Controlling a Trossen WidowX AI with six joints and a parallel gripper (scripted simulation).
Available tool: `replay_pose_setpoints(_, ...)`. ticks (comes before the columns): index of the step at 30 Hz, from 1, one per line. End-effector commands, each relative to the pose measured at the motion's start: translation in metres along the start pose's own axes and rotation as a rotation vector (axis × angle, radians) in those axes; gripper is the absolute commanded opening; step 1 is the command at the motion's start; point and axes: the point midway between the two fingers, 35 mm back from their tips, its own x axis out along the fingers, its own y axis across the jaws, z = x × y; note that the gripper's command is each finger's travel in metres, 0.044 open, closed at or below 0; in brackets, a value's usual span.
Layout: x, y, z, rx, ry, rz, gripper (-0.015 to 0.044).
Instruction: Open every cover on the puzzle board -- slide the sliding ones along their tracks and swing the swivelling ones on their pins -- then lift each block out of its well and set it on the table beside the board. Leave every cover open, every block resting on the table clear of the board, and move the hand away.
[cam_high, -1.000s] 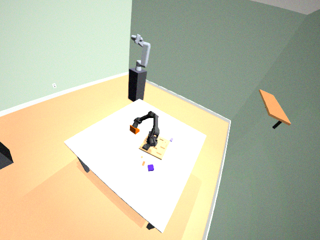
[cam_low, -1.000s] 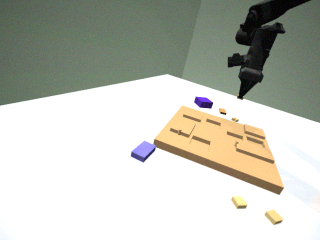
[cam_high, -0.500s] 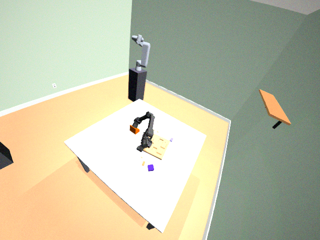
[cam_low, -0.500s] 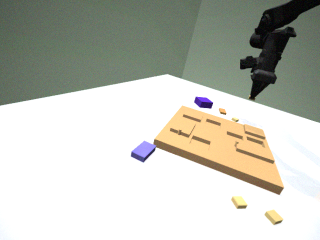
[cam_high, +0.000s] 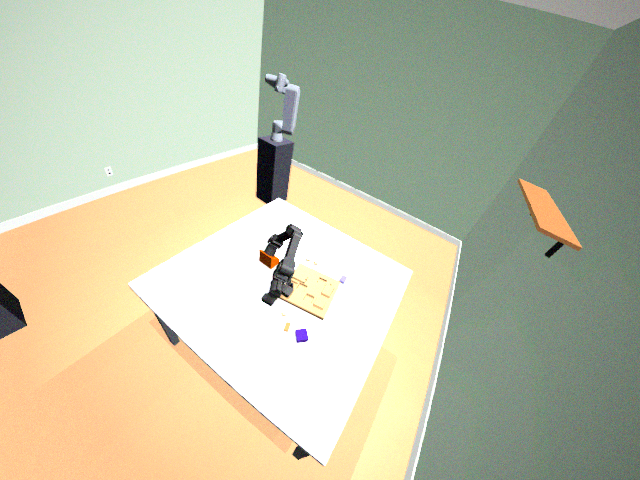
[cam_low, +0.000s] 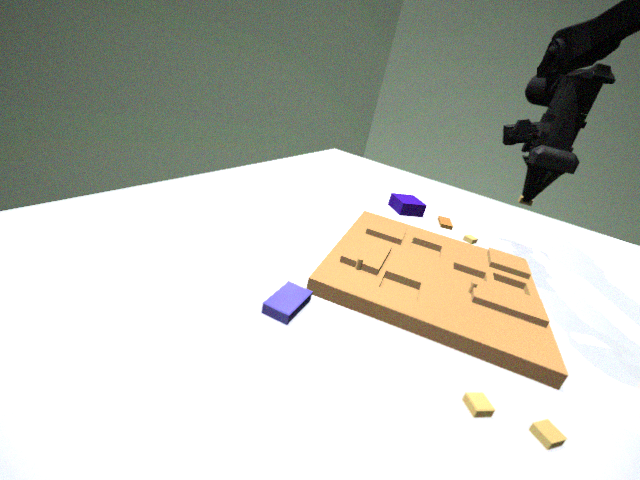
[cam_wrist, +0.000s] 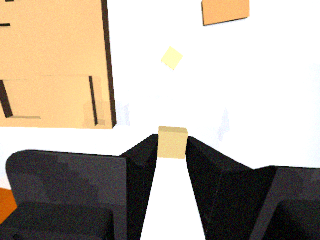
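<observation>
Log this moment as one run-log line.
gripper: shut on tan block | position: above table, off board edge | blocks on table: six | phase: carrying block to set down

The top view looked down from high in a corner of the room, far off, taking in the whole white table (cam_high: 217, 289). The exterior view sat low and close beside the puzzle board (cam_low: 439, 310), facing across it. The wrist view looked down past the gripper (cam_wrist: 172, 150) at the table. All three shared the board's edge.
</observation>
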Motion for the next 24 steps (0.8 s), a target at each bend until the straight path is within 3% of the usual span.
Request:
replay_pose_setpoints(1, 0.000, -0.003, -0.001, -0.012, -0.001, -0.010, 0.0080)
replay_pose_setpoints(24, 0.038, -0.006, 0.002, -0.012, -0.001, -0.010, 0.0080)
